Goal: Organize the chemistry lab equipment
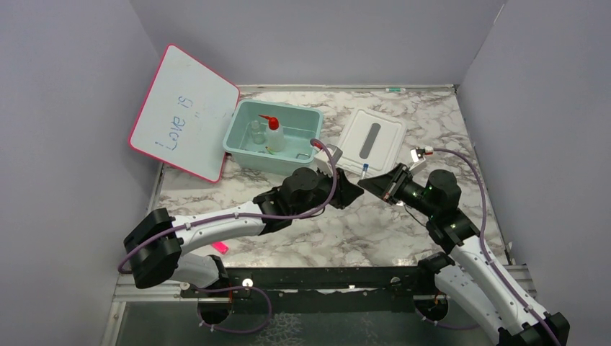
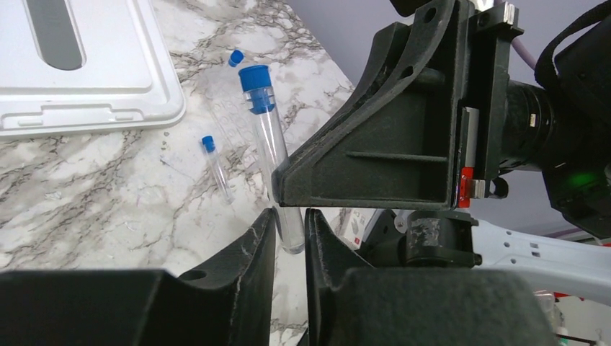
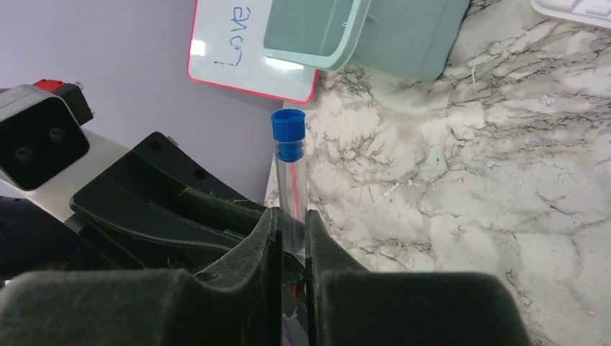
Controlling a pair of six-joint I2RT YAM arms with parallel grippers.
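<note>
A clear vial with a blue cap (image 2: 258,86) is held off the table between both grippers. My left gripper (image 2: 290,216) is closing on its lower end. My right gripper (image 3: 288,216) is shut on the same vial (image 3: 289,133) higher on the tube. In the top view the two grippers (image 1: 351,189) (image 1: 376,184) meet tip to tip at mid-table, with the vial (image 1: 364,171) sticking up. The squeeze bottle with red nozzle (image 1: 272,133) stands in the teal bin (image 1: 238,137). Two small blue-capped vials (image 2: 216,166) (image 2: 235,58) lie on the marble. Tongs and the red-handled tool are out of view.
A white lid (image 1: 371,140) lies right of the bin. The pink-edged whiteboard (image 1: 184,112) leans at the left wall. A pink marker (image 1: 220,247) lies near the left arm's base. Grey walls enclose the table.
</note>
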